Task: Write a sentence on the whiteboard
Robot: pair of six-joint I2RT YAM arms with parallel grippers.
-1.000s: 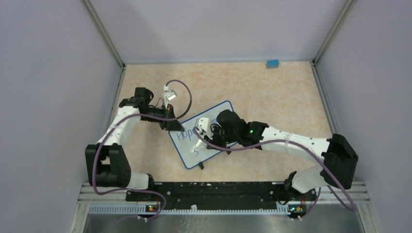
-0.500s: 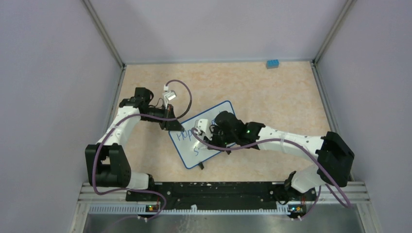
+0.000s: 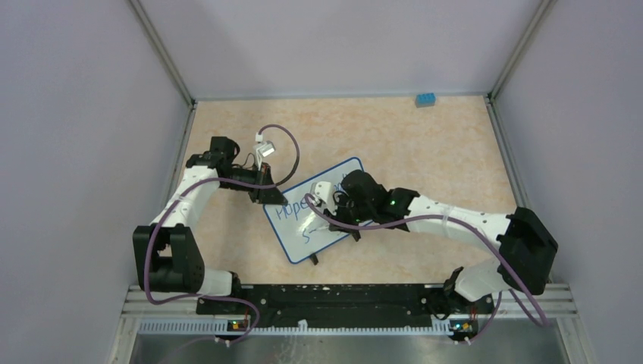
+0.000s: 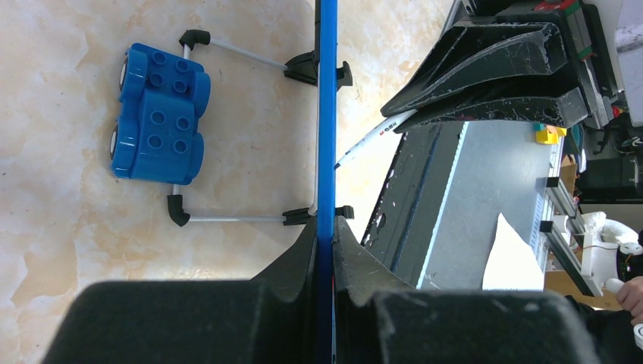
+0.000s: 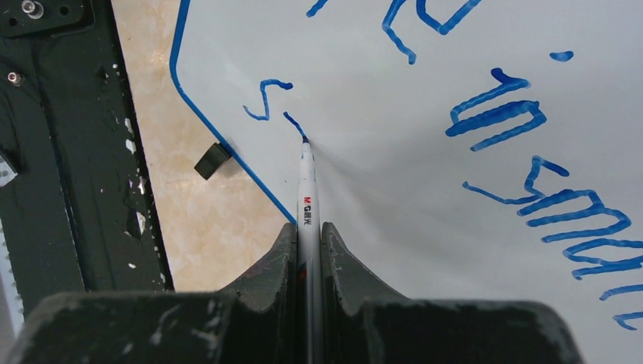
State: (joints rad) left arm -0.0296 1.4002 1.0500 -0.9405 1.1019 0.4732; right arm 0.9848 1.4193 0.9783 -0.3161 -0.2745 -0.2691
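The whiteboard [image 3: 294,227], white with a thin blue rim, lies tilted at the table's middle. My left gripper [image 3: 271,196] is shut on its upper left rim; in the left wrist view the rim [image 4: 327,114] runs edge-on between the jaws. My right gripper [image 3: 327,206] is shut on a white marker [image 5: 306,193] whose tip touches the board [image 5: 425,189] at a short blue stroke beside an "S" [image 5: 263,98]. The sentence [image 5: 531,174] shows in blue as "Hope in small" on the upper line, partly cut off by the frame.
A blue toy brick [image 4: 158,114] lies under the board between its black-tipped wire feet [image 4: 178,208]. Another blue brick [image 3: 425,99] sits at the far right edge. The black base rail [image 3: 326,299] runs along the near edge.
The right gripper and marker shifted slightly right along the lower line of the board. The left arm and the board have not moved.
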